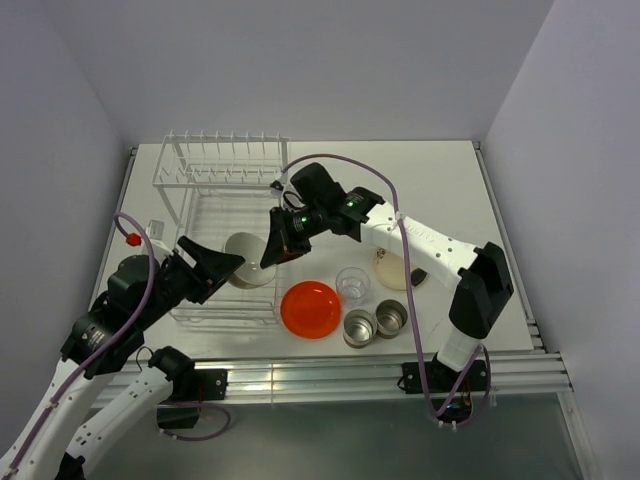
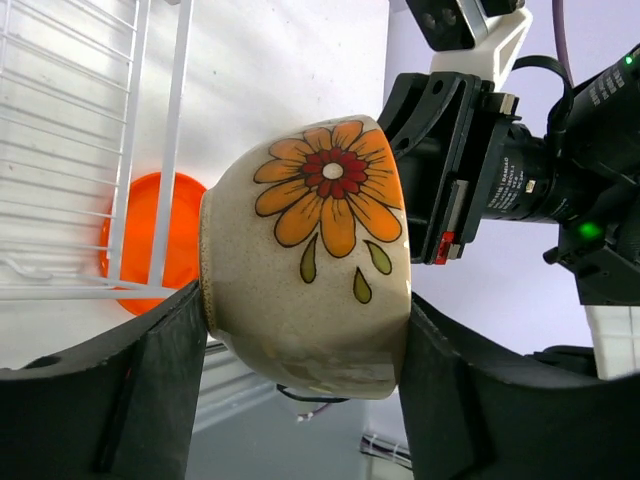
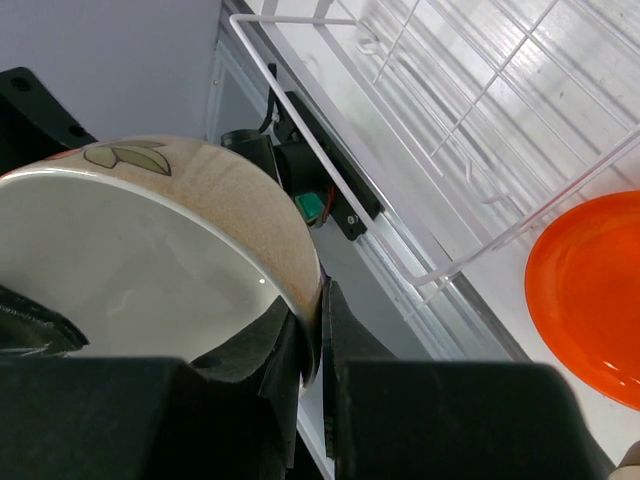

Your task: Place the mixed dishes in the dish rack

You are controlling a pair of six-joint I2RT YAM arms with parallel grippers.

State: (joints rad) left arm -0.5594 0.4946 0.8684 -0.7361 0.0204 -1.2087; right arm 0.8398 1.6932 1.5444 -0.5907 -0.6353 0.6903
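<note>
I count nothing loaded yet. In the top view the dish rack (image 1: pixel 205 210) fills the left half of the surface (image 1: pixel 450 180), and I see no dish settled in its basket or against the prongs at its upper end.

The bowl (image 1: pixel 250 262) is the piece in hand. It hangs tipped on its side at the rack's lower right corner, between both arms, and I cannot tell whether it touches the wire. My right claw (image 3: pixel 318 340) is pinched nearly closed on the bowl's rim, one finger inside and one outside. My left claw (image 2: pixel 305 300) stands wide, with a finger against the rim side and one against the foot. It looks like a hold, but I would not swear to it.

The other five wait on the surface right of the rack:
- the orange-red plate (image 1: pixel 310 309) just beside its corner
- the clear glass (image 1: pixel 352 283)
- two steel cups (image 1: pixel 359 328) touching each other
- the cream plate (image 1: pixel 392 270), partly under the right arm

The glass looks empty, and I cannot see into the cups well enough to say.
</note>
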